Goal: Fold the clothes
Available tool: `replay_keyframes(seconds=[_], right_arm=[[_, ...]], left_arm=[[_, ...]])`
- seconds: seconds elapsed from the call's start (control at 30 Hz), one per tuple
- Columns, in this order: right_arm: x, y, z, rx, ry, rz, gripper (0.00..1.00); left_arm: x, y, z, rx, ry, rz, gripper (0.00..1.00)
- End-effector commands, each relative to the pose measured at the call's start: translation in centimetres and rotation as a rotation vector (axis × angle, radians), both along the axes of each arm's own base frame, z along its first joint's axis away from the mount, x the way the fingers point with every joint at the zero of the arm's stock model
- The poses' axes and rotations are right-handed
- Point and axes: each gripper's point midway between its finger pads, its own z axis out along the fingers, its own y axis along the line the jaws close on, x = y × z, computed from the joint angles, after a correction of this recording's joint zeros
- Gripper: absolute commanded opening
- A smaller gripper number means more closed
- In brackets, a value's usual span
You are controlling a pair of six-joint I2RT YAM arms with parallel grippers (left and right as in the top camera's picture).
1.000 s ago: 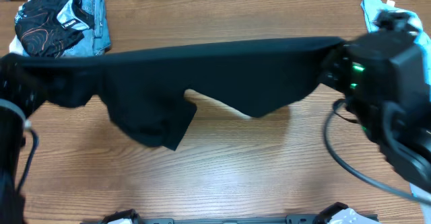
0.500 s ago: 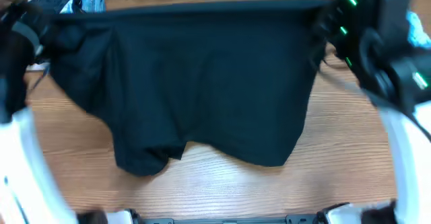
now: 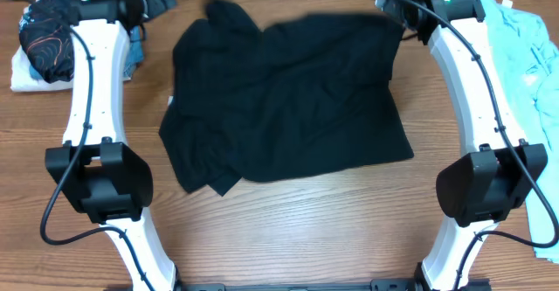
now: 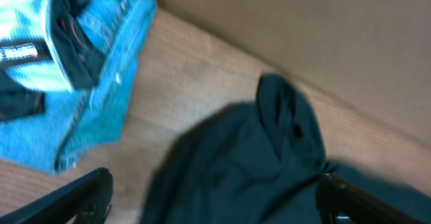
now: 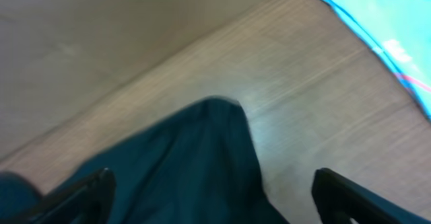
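Black T-shirt (image 3: 288, 99) dropped | left hand (image 4: 215, 200), right hand (image 5: 214, 198) spread | far edge blurred

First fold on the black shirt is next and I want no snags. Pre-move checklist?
1. Left gripper empty: ok, jaws wide open, shirt corner lying loose below them.
2. Right gripper empty: ok, jaws wide open, nothing held.
3. Black shirt resting on the table: ok.
4. Shirt spread flat: not ok, it is rumpled, with the near-left corner bunched up and a lump at the far-left corner.
5. Shirt clear of the pile of clothes and the light blue shirt: ok, bare wood shows between them.
6. Which side faces up: cannot tell, only a small white label visible at the left edge.
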Motion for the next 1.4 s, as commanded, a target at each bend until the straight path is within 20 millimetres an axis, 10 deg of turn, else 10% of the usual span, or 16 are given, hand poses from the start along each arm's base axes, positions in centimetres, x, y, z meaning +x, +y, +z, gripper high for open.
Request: replay_keyframes(seconds=[0.0,0.47,0.77,1.07,1.37], right_arm=[[-1.6,-0.7,4.6,-0.055,-0.055,0.027,1.0],[-12.6,0.7,10.0,0.08,0.047,0.121,1.0],[-18.0,-0.1,10.3,0.131,0.135,0.02,1.0],[-18.6,-1.3,9.4,0.076,0.176,-0.023,1.0],[-17.4,-5.4,8.5,0.06,0.156,-0.149,1.0]], left_arm=[[-1.5,-1.2,3.6,0.059,-0.039,-0.049,1.0],[-16.3,-5.2,13.9,-0.028,-0.022,-0.239,0.91],[-24.6,-4.1,15.6,-0.033,0.054,-0.125,1.0],[-28.6,-7.8,10.5,-0.083,0.309,-0.249,0.99],[-30.2,-10.1,-1.7,-0.081,0.625,-0.198,1.0]])
